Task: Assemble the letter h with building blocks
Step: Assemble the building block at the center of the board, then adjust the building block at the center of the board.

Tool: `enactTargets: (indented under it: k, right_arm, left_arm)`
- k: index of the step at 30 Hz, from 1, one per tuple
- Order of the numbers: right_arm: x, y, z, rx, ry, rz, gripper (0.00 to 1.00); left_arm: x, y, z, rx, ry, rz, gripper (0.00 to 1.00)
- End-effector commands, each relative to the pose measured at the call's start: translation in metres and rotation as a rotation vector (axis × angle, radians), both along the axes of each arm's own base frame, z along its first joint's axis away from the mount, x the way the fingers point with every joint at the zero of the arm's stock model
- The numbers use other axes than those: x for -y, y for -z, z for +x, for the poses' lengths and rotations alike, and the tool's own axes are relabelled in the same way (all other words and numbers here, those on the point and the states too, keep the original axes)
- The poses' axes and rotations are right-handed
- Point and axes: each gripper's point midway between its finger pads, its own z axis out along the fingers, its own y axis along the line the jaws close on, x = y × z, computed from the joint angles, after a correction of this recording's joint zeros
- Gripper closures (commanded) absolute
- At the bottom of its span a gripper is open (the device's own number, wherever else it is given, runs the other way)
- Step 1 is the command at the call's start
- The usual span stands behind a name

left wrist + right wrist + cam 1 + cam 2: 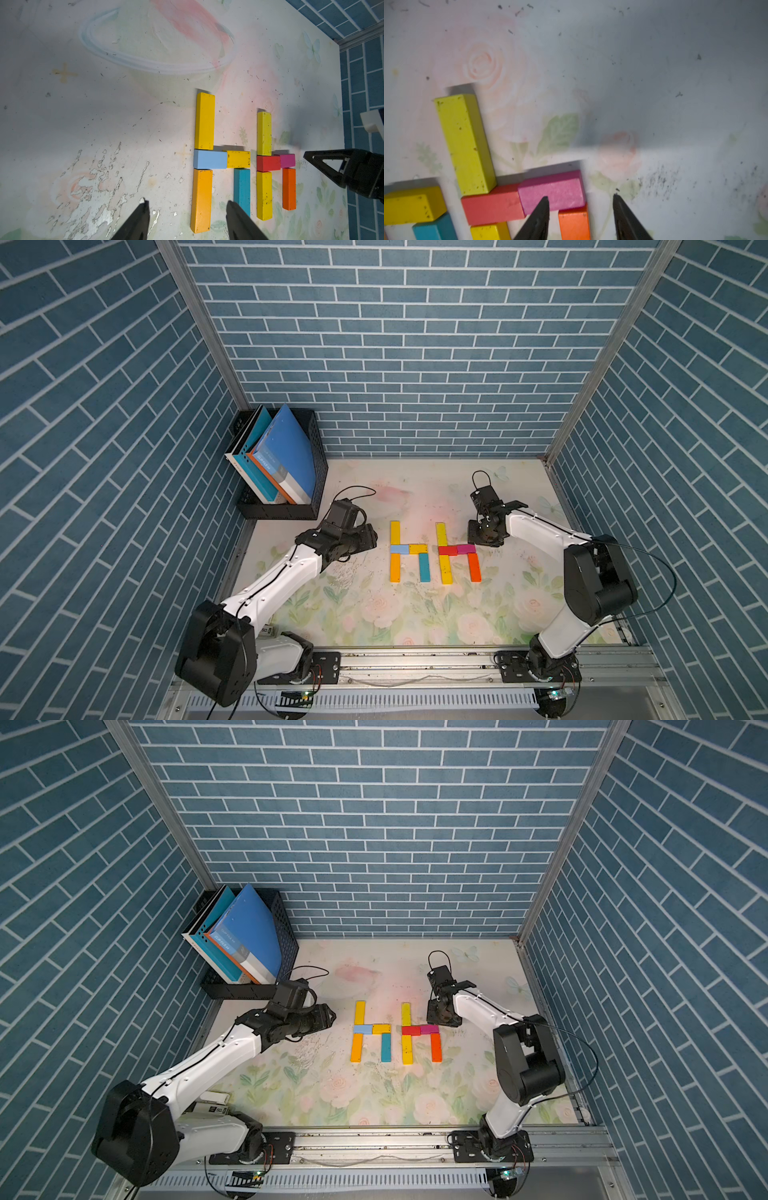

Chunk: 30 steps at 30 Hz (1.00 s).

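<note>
Ten building blocks lie flat on the floral mat (374,614) as two letter shapes side by side. The left shape has a yellow block (395,532), a light blue one (399,548), a short yellow one (418,548), an orange-yellow one (395,567) and a teal one (424,567). The right shape has yellow (441,534), red (447,550), magenta (552,192), yellow (446,569) and orange (574,224) blocks. My right gripper (580,197) is open and empty, just above the magenta block's outer end. My left gripper (187,203) is open and empty, left of the left shape.
A black mesh basket (291,508) holding big blue books (286,452) stands at the back left corner. Blue brick-patterned walls close in three sides. A metal rail (415,664) carrying both arm bases runs along the front edge.
</note>
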Motion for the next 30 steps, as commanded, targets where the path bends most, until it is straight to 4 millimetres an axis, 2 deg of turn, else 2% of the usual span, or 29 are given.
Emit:
enactTargets:
  k: [1,13,19,30]
  right_arm:
    - [0.005,0.007,0.009,-0.004,-0.010,-0.035,0.49]
    - [0.007,0.020,0.024,0.006,-0.004,-0.019,0.49]
    - [0.009,0.033,0.018,-0.021,-0.009,-0.024,0.49]
    - [0.008,0.035,0.013,-0.026,-0.012,-0.011,0.51]
  left_arm:
    - [0.000,-0.003,0.001,0.013,0.008,0.018,0.36]
    - [0.000,0.006,0.000,-0.003,0.010,0.022,0.36]
    - [0.001,0.008,0.000,-0.004,0.011,0.021,0.36]
    - [0.000,0.011,0.000,-0.008,0.008,0.022,0.36]
